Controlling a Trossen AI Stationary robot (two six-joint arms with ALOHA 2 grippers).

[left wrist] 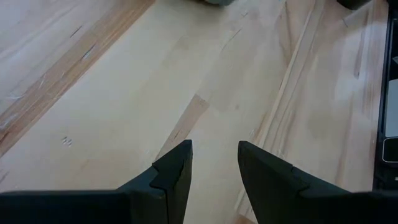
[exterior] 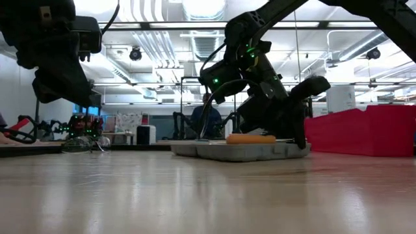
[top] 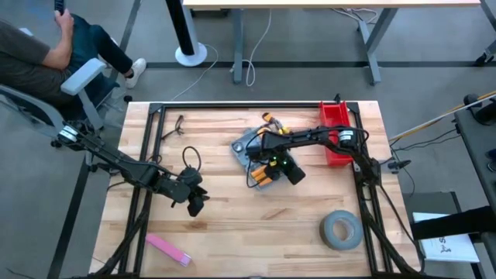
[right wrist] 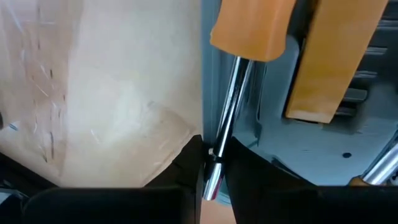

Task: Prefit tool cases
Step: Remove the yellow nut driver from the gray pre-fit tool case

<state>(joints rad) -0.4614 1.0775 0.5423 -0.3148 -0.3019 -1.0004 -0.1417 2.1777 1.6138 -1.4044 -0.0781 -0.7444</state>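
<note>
Between the right hand's (right wrist: 210,171) two dark fingers sits the bare steel shaft of a screwdriver (right wrist: 227,118), pinched near its tip, with the orange handle pointing away from the wrist. That hand is clenched on the shaft, over the near-right edge of the tool case (top: 246,147), a blue-grey tray lying open and flat near the middle of the table (top: 232,225), slightly toward the far side. A second orange-handled tool (right wrist: 333,62) lies in the tray just beside the held one.

To seat the screwdriver well, I judge the shaft should be brought parallel to its moulded recess before it is lowered, handle end first into the wider pocket, and let go only once the shaft lies flat; a grip this close to the tip gives little control over the heavy handle, so the move should be slow.

In the high view the case lies skewed to the table's edges, its long axis running roughly from near-right to far-left; I cannot tell which way its latch tab faces.

Well apart, over bare wood toward the near-left, the left hand (top: 196,203) hangs with fingers parted and empty.
</note>
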